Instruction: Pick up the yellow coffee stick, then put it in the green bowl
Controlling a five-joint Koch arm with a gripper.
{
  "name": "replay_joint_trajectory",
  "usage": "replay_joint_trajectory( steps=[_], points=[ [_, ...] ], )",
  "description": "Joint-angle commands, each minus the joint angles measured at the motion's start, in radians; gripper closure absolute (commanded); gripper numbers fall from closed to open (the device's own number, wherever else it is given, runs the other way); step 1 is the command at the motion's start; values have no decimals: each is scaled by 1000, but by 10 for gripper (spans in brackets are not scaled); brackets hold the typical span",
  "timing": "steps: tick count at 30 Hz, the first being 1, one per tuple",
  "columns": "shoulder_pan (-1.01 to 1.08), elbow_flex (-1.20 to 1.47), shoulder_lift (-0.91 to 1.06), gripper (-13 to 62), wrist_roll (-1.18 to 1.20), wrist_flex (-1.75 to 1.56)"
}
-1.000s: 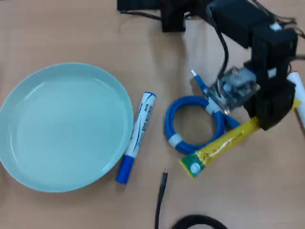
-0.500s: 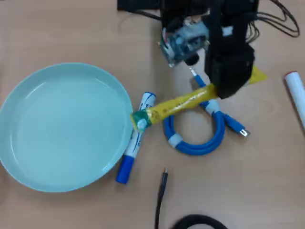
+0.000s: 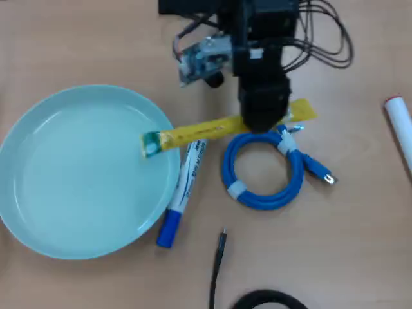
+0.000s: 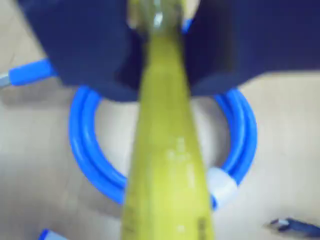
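Yellow coffee stick (image 3: pixel 212 131) lies near-level, seemingly lifted, green end over the pale green bowl's (image 3: pixel 38 122) right rim.

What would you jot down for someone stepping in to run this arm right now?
Gripper: shut on the yellow coffee stick, holding it near one end.
Stick: off the table, green end over the rim of the green bowl, passing above the marker. Blue cable coil lies below the gripper.
Done: pickup.
Left: carry it further over the bowl and let go.
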Motion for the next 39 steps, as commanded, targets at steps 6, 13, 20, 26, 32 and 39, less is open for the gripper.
replay_joint_trajectory(
  steps=[6,13,20,26,32,39],
  points=[
    [178,66,140,560,3,-235],
    [321,51,138,561,-6,-252],
    [466,35,141,557,-5,-310],
    [517,32,141,558,3,-325],
    [549,-6,140,558,5,-328],
    [603,-20,133,561,8,-426]
  ],
)
